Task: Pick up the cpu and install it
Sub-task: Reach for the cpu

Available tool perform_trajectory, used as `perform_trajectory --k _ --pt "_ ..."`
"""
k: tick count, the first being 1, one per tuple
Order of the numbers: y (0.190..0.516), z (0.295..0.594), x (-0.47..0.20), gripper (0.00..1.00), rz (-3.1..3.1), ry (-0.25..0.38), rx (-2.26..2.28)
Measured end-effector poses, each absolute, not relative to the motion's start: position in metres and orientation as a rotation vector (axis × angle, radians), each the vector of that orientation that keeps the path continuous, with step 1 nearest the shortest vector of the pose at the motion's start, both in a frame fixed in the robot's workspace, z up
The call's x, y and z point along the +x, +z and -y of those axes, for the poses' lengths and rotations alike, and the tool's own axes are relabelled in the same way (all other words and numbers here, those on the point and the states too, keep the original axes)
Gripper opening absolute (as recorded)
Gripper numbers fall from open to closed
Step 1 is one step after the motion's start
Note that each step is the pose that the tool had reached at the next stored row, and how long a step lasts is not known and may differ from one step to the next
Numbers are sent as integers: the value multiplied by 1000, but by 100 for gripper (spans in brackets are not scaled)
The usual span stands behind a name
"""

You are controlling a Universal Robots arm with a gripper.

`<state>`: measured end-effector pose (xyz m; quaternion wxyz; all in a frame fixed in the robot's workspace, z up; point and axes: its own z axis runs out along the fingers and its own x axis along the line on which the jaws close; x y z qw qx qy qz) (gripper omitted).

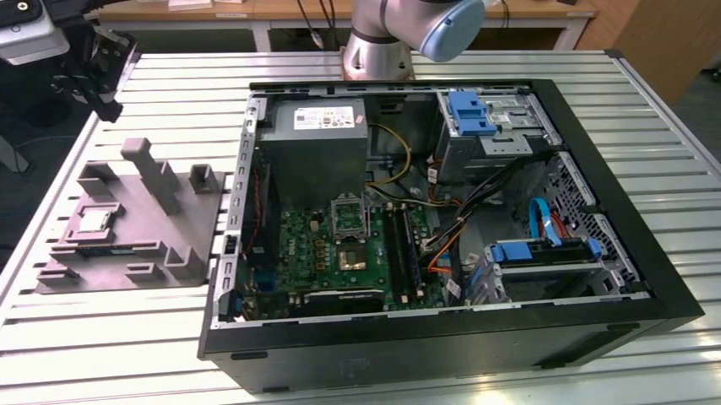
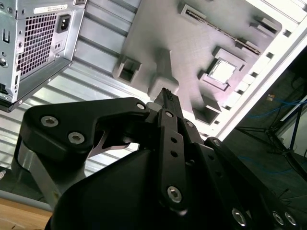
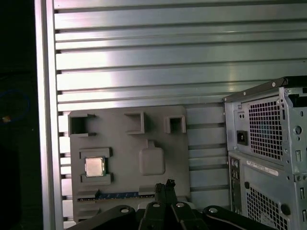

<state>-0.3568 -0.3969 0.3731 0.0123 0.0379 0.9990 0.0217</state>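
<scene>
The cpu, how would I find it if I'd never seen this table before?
To the exterior view's left of the big open computer case lies a flat grey holder plate. In a square pocket on it sits the cpu, a small flat chip. It is the only shiny silvery square there; everything around it is dull grey.

An open black metal computer case (image 1: pixel 451 342) lies on a ribbed aluminium table (image 1: pixel 113 354). Just beside it, at the exterior view's left, lies a grey moulded plastic fixture plate (image 1: pixel 186 224). The small square silvery cpu (image 1: pixel 93 221) sits in a recess on that plate, apart from the case. Inside the case, a green circuit board (image 1: pixel 327 257) lies flat, nearer the camera than a grey metal power-supply box (image 1: pixel 321 143).
</scene>
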Motion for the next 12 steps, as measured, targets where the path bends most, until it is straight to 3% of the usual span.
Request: perform_trajectory --k 12 --pt "373 397 -362 11 -3114 68 118"
